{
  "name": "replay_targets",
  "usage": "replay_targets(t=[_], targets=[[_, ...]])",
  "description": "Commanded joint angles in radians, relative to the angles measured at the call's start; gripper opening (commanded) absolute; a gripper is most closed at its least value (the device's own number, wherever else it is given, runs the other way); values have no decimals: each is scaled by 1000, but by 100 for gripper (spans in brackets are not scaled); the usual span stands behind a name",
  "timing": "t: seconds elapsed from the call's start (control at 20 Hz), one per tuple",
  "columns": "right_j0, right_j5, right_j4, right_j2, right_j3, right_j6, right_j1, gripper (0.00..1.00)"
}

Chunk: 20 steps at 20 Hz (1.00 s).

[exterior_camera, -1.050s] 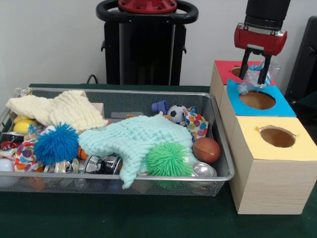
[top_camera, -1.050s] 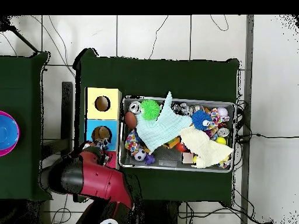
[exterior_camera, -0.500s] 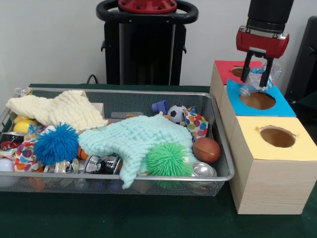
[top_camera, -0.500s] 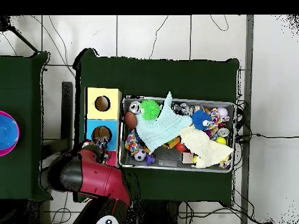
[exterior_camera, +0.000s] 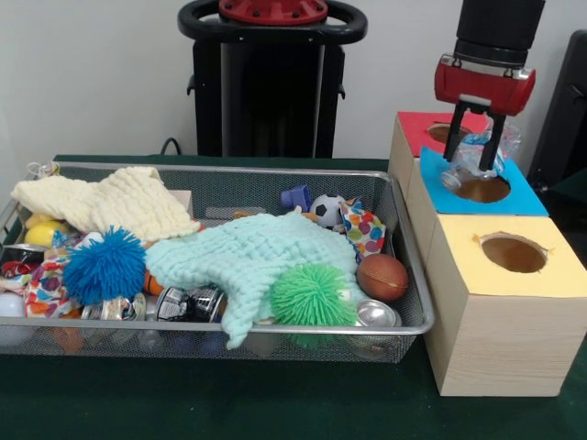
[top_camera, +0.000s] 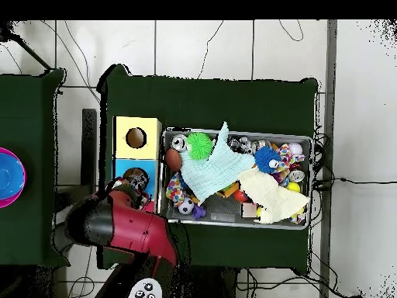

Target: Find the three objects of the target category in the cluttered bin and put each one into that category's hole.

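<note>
My gripper (exterior_camera: 478, 147) hangs over the blue-topped box (exterior_camera: 523, 198) at the right, shut on a crumpled clear plastic bottle (exterior_camera: 471, 161). The bottle's lower end sits at the left rim of the blue box's round hole (exterior_camera: 483, 189). In the overhead view the red arm (top_camera: 116, 226) covers the gripper beside the blue box (top_camera: 121, 168). The wire bin (exterior_camera: 107, 341) holds a mint knitted cloth (exterior_camera: 248, 257), a yellow cloth (exterior_camera: 110, 202), a blue fuzzy ball (exterior_camera: 104, 266), a green spiky ball (exterior_camera: 313, 295), a small basketball (exterior_camera: 382, 276), a soccer ball (exterior_camera: 326, 210) and metal cans (exterior_camera: 188, 303).
Three wooden boxes stand in a row to the right of the bin: a red-topped one (exterior_camera: 417, 128) farthest back, the blue one, and a yellow-topped one (exterior_camera: 550, 275) in front, each with a round hole. A pink and blue bowl (top_camera: 8, 174) lies at the overhead view's left edge.
The gripper has moved a little at the same height with the bottle, bringing it closer to the blue box's hole. The bin's contents have not moved.
</note>
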Motion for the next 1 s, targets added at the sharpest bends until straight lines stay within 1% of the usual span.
replay_targets(t=[0.05, 0.4, 0.45, 0.65, 0.75, 1.0], targets=[[8, 110, 47, 5, -84, 251, 52, 0], [14, 100, 57, 7, -72, 250, 50, 0], [11, 95, 57, 10, -67, 244, 47, 100], [-28, 56, 60, 57, -26, 220, 21, 100], [-21, 62, 48, 45, -32, 210, 24, 100], [-27, 70, 44, 55, -22, 204, 17, 100]])
